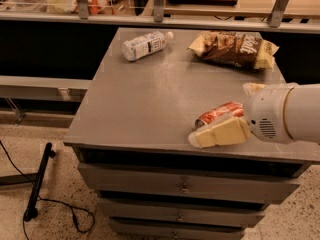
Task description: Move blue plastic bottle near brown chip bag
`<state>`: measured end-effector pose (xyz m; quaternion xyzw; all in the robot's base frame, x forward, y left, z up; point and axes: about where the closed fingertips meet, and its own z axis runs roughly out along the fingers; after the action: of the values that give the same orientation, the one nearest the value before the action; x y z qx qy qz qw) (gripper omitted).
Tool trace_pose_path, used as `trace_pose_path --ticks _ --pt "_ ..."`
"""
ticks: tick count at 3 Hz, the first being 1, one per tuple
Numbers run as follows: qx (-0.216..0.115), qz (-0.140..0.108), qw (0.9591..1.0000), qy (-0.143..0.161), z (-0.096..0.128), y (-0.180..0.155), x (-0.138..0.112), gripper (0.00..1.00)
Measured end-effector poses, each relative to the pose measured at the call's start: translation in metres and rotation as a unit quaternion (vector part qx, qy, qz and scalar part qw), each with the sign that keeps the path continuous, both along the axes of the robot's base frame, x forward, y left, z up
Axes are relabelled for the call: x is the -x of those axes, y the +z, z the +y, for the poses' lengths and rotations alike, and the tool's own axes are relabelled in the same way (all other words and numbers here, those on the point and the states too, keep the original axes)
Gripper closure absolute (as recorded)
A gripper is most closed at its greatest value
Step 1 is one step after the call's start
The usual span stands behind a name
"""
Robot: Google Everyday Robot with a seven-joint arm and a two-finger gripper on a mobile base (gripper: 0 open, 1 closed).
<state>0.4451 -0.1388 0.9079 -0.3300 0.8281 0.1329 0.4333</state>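
The blue plastic bottle (145, 45) lies on its side at the back left of the grey cabinet top (145, 104), its white cap pointing right. The brown chip bag (234, 48) lies at the back right, a gap of bare surface between it and the bottle. My gripper (199, 139) is low over the front right edge of the top, far from both, just in front of a red soda can (219, 113) lying on its side. It holds nothing that I can see.
My white arm (287, 113) comes in from the right. Drawers (185, 186) sit below the top. A counter with a glass rail (160, 19) runs behind. A black cable and stand (39, 184) lie on the floor at left.
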Motion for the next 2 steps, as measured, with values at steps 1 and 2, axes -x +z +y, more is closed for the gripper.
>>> trace_pose_path --ticks 1,2 --pt "0.000 0.000 1.0000 0.000 0.000 0.000 0.000 0.00" --pt "-0.020 -0.008 0.9998 -0.001 0.023 -0.005 -0.012 0.00"
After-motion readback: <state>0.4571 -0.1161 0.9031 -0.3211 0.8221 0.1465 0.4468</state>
